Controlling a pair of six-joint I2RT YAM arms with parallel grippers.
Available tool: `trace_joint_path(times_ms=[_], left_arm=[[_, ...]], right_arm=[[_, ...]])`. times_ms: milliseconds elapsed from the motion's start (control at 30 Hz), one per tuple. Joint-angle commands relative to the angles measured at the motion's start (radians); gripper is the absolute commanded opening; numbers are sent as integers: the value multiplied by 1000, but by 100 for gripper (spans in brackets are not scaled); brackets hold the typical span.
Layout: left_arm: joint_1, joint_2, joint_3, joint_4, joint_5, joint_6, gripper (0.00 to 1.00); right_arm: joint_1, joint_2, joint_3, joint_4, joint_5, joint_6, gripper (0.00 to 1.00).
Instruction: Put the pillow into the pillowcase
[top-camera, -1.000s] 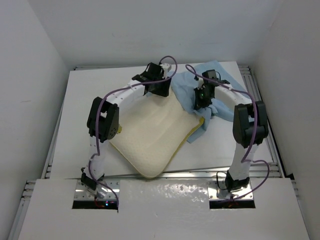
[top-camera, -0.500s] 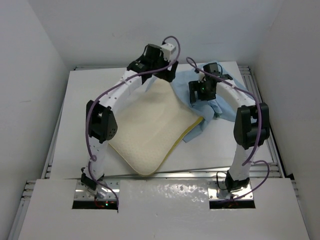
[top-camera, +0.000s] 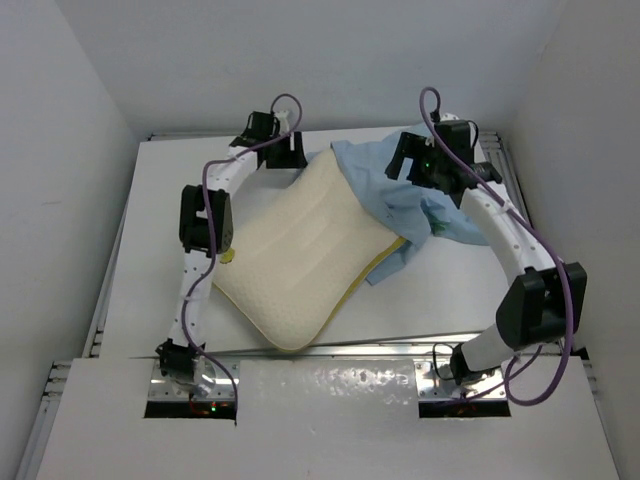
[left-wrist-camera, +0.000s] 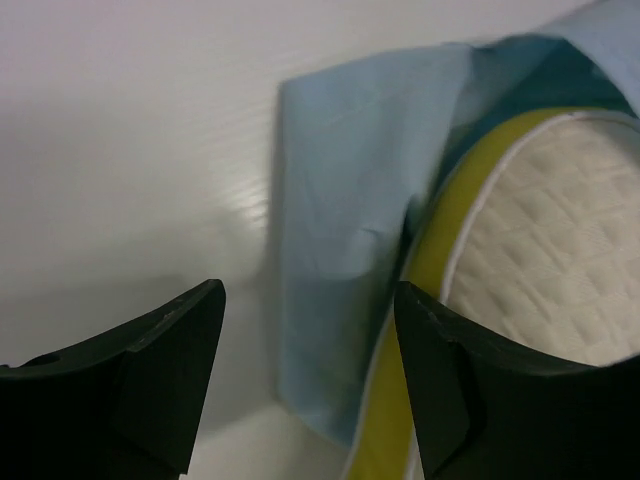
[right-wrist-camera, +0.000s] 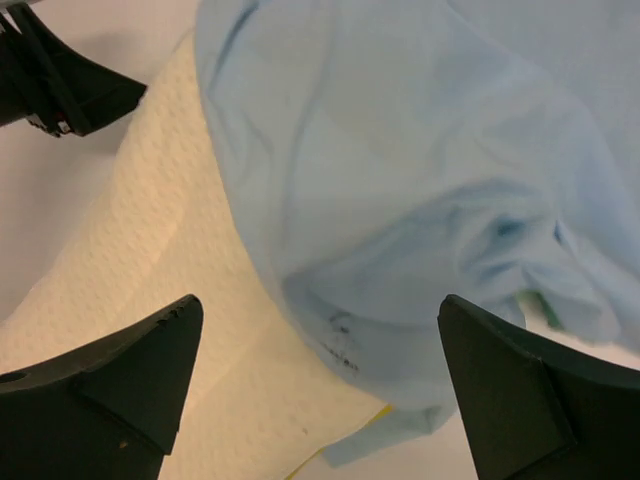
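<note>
Black fingers of the left gripper parted, with nothing clamped between. Hanging over a flap of the light-blue pillowcase, flat on the white table, and over the yellow edge band of the pillow just beside that flap. Darker teal lining showing where the fabric lifts off the pillow's corner.

Black fingers of the right gripper spread wide, likewise gripping nothing. Poised above the rumpled blue pillowcase where it drapes over the cream, dimpled pillow; a fleck of green visible in a fold at the right.

From the top camera: left gripper at the far corner of the pillow, right gripper across from it above the bunched pillowcase. Pillow lying diagonally on the table, near corner towards the arm bases, far right end covered by the fabric, most of the cream face bare. Yellow band running along the right edge and vanishing under the cloth. Rest of the pillowcase crumpled towards the far right of the table.
</note>
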Motion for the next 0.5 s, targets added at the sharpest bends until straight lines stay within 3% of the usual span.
trace_joint_path(times_ms=[0,67,167,267,367,433,467], left_arm=[[-42,-6,42,75,101,-32,67],[-51,20,43,86,126,-35,68],[-79,37,16,115,152,-37,72],[-111,52,-9,126,173,-35,75],[-131,61,-40,150,193,-62,74],[-136,64,-60,159,202,-79,64],[-136,66,-64,160,196,-92,50]], right_arm=[[3,-71,-135,56,60,157,99],[21,-145,-210,95,94,210,99],[96,-260,-496,221,169,346,97],[193,-295,-621,281,259,421,96],[217,-300,-710,329,243,524,95],[228,-320,-747,346,249,596,94],[231,-342,-770,340,269,628,94]])
